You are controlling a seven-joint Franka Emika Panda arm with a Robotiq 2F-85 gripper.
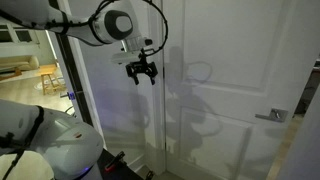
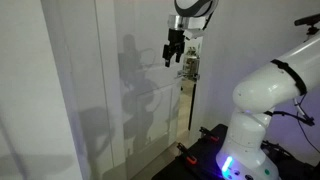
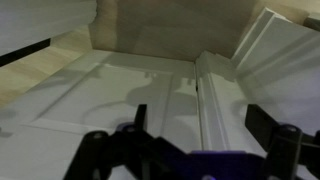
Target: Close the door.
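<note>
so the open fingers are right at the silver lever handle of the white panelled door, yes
No. The fingers are open and the door is white and panelled, but they are not at the silver lever handle. In an exterior view the handle sits well off to the side and lower, while the fingers hang before the wall beside the door.

You can tell that the tool (image 1: 142,77) does not touch the door (image 1: 220,60), because it hangs well apart from its own shadow there. The door's top runs past the picture edges in both exterior views. Its lever handle (image 1: 272,116) is clear enough in one of them for you to read its angle. In the wrist view the tool's fingers (image 3: 100,152) are dark and blurred, and the lower edge cuts off their bases. The arm (image 2: 270,100) is cut off at the right edge.
</note>
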